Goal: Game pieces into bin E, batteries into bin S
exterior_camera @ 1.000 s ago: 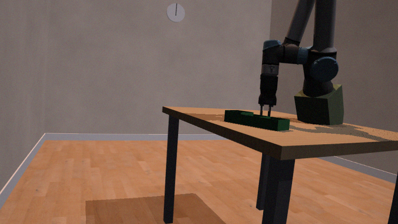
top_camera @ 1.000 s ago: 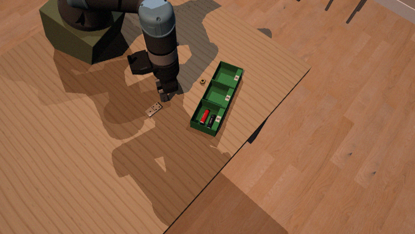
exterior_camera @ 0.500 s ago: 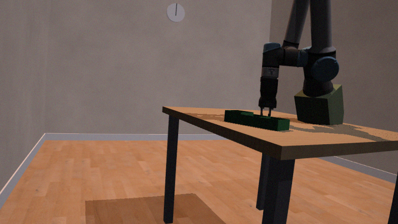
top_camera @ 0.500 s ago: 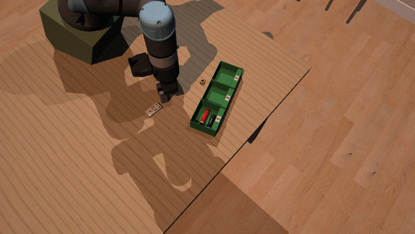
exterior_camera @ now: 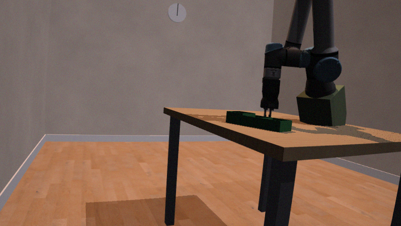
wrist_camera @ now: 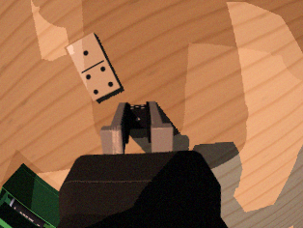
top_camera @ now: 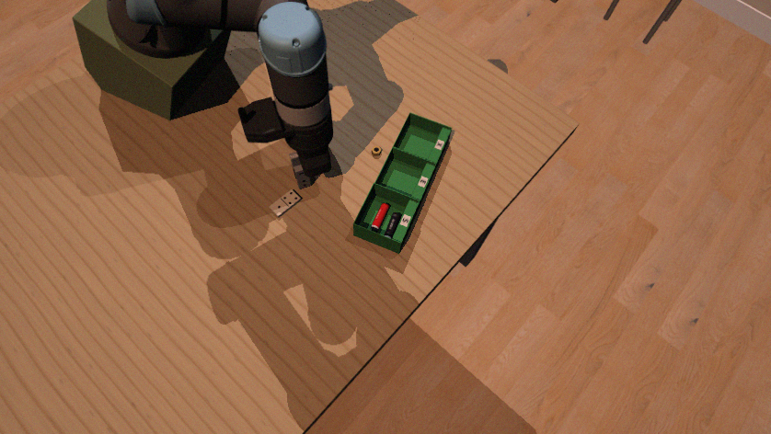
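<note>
The domino (top_camera: 285,203) (wrist_camera: 95,68) lies flat on the table just beside the gripper (top_camera: 303,181) (exterior_camera: 267,115) (wrist_camera: 138,108), outside its fingers. The jaws stand partly open, much nearer closed than wide. A small dark piece (wrist_camera: 139,117) shows between the fingertips; its kind, and whether it is pinched or merely straddled, I cannot tell.

The step in hand looks like a low grasp on that piece. To do it well, centre the fingers, keep them upright and bring both pads in evenly, so the piece does not twist or skid into the domino. Confirm a firm grip before rising straight up, then clear the bin walls before crossing. If it is a game piece, release it low over bin E (top_camera: 403,176), the middle compartment, which holds nothing. The domino should follow, gripped across its narrow width.

Bin S (top_camera: 375,238), at the end, already holds the red battery (top_camera: 380,216) and the black battery (top_camera: 393,224) (wrist_camera: 25,213). The nut (top_camera: 376,151) beside the bins should stay put.

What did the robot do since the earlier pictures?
The hand moved down a little, and its fingers came closer together. I can't tell if it has taken hold of anything. The domino, the red battery, the black battery and the little nut-like ring stayed put.
</note>
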Available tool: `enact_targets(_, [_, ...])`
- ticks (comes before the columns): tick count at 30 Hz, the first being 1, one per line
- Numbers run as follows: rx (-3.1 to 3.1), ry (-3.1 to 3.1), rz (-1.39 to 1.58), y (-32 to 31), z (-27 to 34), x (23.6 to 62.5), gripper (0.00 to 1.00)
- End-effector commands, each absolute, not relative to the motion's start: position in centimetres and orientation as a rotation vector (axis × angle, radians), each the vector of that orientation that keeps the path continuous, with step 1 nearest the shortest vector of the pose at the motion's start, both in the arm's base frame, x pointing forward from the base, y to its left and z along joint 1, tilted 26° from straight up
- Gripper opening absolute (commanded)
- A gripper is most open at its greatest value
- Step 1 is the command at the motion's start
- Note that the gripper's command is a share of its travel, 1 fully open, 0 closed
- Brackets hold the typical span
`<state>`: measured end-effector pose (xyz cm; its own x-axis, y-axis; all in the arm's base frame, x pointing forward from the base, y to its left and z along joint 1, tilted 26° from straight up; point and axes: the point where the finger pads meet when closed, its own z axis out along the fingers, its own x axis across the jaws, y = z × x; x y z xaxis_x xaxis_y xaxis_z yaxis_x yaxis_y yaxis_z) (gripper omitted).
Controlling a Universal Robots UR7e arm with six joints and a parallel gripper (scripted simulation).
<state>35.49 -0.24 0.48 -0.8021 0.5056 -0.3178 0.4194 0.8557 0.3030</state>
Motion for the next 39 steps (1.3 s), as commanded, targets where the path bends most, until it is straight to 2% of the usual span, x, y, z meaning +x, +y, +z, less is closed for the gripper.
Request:
enact_targets(1, [0.686,2.639,0.306,-0.3,0.5,35.5,0.34])
enact_targets(24, [0.686,2.639,0.306,-0.3,0.5,35.5,0.34])
enact_targets(39, [0.686,2.639,0.306,-0.7,4.4,33.7,0.34])
